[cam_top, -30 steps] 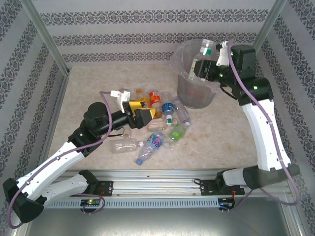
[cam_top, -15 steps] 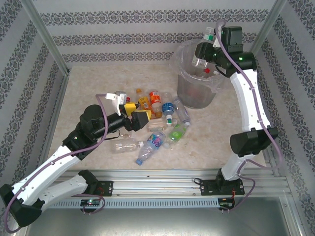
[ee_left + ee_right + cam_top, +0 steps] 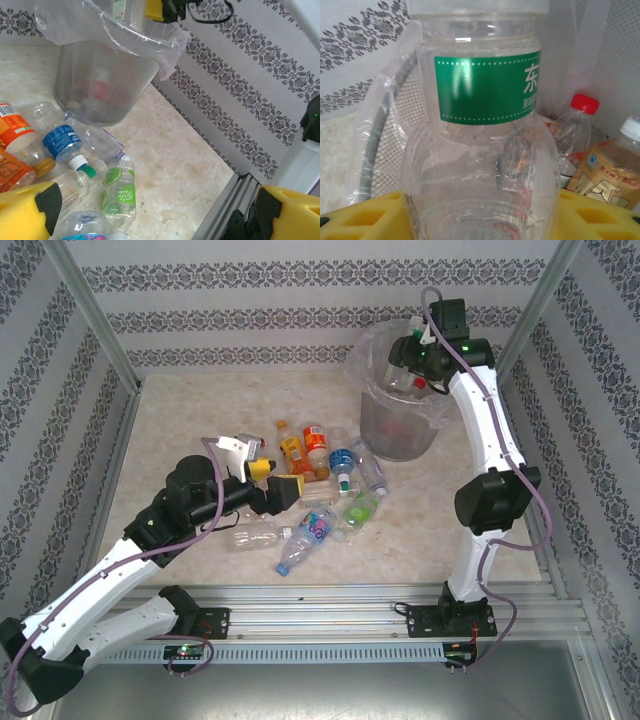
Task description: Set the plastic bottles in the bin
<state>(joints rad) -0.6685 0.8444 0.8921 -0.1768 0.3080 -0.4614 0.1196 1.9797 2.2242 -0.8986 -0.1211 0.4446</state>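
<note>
The right gripper [image 3: 412, 358] has swung over the bin [image 3: 398, 435], upper right, still clamping a green-label bottle [image 3: 485, 90] above its mouth, so release looks near; the left gripper [image 3: 273, 480], wide open, has backed slightly off the pile [image 3: 335, 495] at centre

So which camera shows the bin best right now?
Top external: it shows the whole bin with its bagged rim, and the right gripper holding a green-labelled bottle over it. Left wrist gives its mesh side, with the top cropped. Right wrist catches a piece of rim behind that bottle.
</note>
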